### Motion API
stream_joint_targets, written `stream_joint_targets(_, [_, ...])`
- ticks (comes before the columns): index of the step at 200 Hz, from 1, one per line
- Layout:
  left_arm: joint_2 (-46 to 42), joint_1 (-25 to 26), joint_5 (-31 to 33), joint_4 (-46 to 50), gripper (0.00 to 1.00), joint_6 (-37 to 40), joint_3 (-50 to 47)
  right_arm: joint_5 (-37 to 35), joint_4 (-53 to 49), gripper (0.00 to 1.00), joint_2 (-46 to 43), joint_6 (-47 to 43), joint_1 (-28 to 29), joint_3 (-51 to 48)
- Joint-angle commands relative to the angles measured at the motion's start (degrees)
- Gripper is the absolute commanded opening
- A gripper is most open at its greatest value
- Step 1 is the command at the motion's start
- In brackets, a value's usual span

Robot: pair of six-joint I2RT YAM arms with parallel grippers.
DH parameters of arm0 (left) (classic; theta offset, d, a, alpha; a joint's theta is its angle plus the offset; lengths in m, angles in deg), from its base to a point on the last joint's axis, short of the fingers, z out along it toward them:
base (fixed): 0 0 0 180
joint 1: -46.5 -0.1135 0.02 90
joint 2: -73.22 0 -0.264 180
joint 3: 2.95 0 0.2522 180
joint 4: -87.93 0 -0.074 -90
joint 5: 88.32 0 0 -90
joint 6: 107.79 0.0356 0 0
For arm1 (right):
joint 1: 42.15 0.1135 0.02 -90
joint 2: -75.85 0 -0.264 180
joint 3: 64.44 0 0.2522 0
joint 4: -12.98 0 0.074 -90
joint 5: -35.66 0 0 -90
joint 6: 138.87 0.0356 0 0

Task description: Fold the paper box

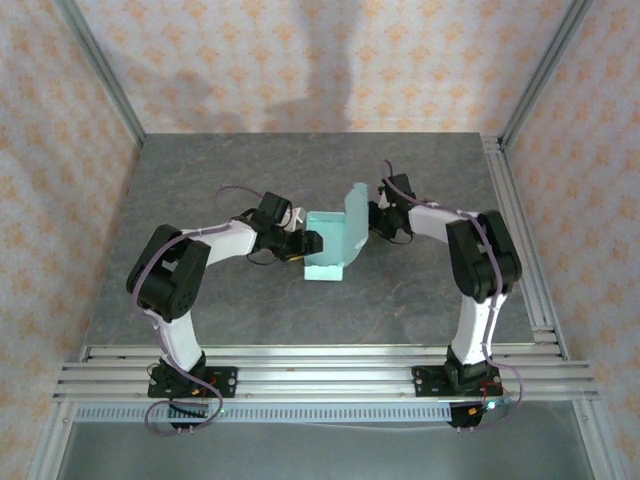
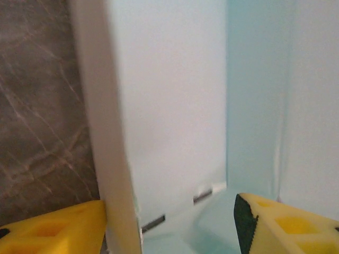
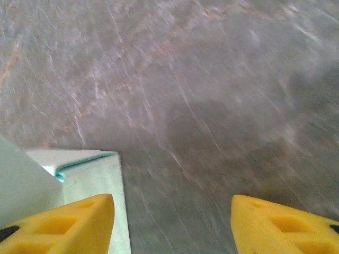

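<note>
The paper box point(image 1: 331, 243) sits mid-table point(image 1: 200, 180): mint card, base flat, one flap standing up on its right side. At its left wall the left fingers point(image 1: 312, 243) are spread wide, straddling the wall w/o clamping it. By the raised flap, the right fingers point(image 1: 374, 222) are also wide apart, holding nothing.

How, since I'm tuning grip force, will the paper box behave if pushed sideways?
Probably floppy: the paper box is thin card, its wall edge slim in the left wrist view. Likely light, so it may slide across the table. Its upright flap could buckle.
</note>
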Motion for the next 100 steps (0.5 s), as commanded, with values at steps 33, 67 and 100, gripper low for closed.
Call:
stream_joint_targets(33, [-2.1,5.2,3.7,-9.1,0.69,-8.8,-2.2,8.4,-0.9,0.60,9.2,-3.2,0.6,14.3])
stream_joint_targets(67, [-3.5,6.9,8.0,-9.6,0.70,-10.2,-2.2,5.7,-5.7,0.61,10.4,-6.4,-1.0,19.7])
stream_joint_targets(100, [-8.8,6.9,14.9,-0.2,0.72,-4.8,-2.3,3.3,-5.2,0.65,6.0,-7.0,-4.3,16.5])
